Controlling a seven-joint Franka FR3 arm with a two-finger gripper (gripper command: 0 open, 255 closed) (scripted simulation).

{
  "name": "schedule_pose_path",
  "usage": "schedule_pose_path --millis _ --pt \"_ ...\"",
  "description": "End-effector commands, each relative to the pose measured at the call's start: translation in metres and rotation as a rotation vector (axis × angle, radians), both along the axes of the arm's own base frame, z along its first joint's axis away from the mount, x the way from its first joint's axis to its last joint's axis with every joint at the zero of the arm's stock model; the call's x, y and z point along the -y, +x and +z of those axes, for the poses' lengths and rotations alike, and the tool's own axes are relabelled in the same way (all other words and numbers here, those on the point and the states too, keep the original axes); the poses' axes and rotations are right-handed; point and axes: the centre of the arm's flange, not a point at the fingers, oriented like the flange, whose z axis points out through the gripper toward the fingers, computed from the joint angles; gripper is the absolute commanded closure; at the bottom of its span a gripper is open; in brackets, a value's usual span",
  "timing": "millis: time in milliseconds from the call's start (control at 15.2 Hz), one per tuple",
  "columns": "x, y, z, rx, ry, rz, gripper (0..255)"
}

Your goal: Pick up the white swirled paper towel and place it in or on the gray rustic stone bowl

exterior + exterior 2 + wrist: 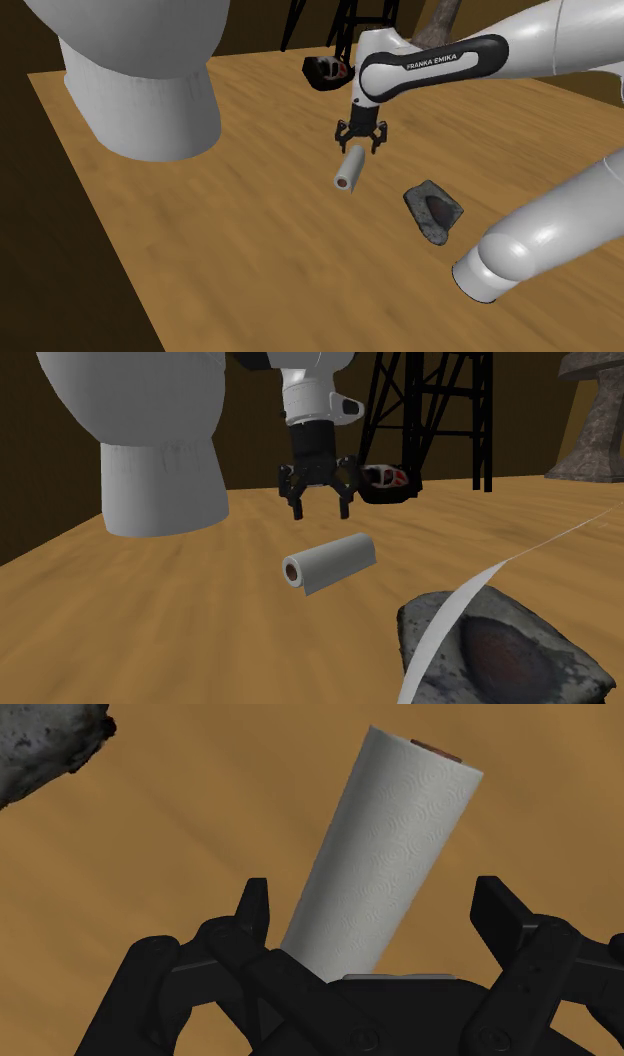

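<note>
Grey, rough stone makes the bowl (500,652), closest to me on the wooden counter (130,622), its hollow brownish. Just beyond it and apart from it, the white paper towel roll (330,562) lies on its side on the bare wood, with faint swirls pressed into the sheet and its brown core end showing. Above the roll hangs the black tool (320,510), spread wide, its fingers (255,909) either side of the roll and touching nothing. Farther back sit a black-and-red object (385,480), a large white pedestal shape (160,462) and a black lattice frame (440,412).
</note>
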Motion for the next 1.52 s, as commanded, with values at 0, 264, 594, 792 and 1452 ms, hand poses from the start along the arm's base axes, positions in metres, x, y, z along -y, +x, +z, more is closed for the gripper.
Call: schedule_pose_path --millis 0,264,594,792,1452 --pt "0.006 0.018 -0.019 -0.016 -0.030 -0.067 0" --pt "0.018 0.048 -0.057 -0.045 -0.082 -0.176 0" --pt "0.021 0.043 -0.082 -0.045 -0.082 -0.176 0" --pt "0.023 0.040 -0.096 -0.045 -0.082 -0.176 0" --pt "0.023 0.040 -0.096 -0.045 -0.082 -0.176 255"
